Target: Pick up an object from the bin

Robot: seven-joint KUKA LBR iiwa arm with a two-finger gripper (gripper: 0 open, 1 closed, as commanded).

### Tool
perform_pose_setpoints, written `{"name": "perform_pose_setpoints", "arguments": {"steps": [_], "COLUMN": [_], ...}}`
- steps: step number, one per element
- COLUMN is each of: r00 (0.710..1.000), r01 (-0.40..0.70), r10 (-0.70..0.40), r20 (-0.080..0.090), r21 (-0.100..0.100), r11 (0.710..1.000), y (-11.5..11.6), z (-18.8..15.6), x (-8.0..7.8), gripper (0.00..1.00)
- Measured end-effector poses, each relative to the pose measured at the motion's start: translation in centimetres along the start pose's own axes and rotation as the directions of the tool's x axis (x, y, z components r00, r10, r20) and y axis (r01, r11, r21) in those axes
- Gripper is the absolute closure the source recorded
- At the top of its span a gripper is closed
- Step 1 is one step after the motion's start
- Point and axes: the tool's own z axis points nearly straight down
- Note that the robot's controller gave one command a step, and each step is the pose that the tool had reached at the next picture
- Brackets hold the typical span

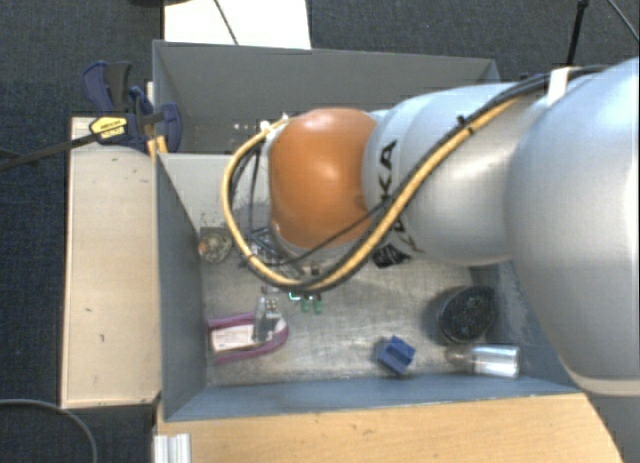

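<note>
The silver arm (pixel 480 181) comes in from 3 o'clock and spans the grey bin (pixel 185 281). Its wrist is bent down under a rounded orange cover (pixel 318 176), which is ringed by a loop of yellow and black cable (pixel 238 236). Below the cover the jaws point down at the floor of the bin toward 8 o'clock. They are over the right part of a flat purple-and-white packet (pixel 238 338). I cannot tell whether they are open or closed, or whether they touch it.

The packet lies flat near the bin's 8 o'clock corner, with its long axis running about 9 to 3 o'clock. It has a pale label on top and a maroon edge curling round its right end.

At 5 o'clock a small blue block (pixel 395 354) lies apart from it. Farther toward 4 o'clock are a dark round disc (pixel 466 313) and a clear cylinder (pixel 485 359) lying on its side.
</note>
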Motion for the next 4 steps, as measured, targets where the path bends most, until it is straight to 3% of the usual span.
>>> {"name": "perform_pose_setpoints", "arguments": {"steps": [1, 2, 3, 4], "r00": [0.977, 0.978, 0.881, 0.862], "r01": [0.215, 0.206, 0.474, 0.506], "r10": [-0.215, -0.206, -0.474, -0.506], "r20": [0.008, 0.013, 0.013, 0.017], "r21": [0.000, -0.001, 0.004, 0.004], "r11": [0.977, 0.978, 0.881, 0.863], "y": [0.2, 0.2, -0.4, 0.3], "z": [8.7, 8.4, -4.0, -18.7], "x": [1.6, 1.4, 1.3, 1.5], "gripper": [0.00, 1.00, 1.00, 1.00]}}
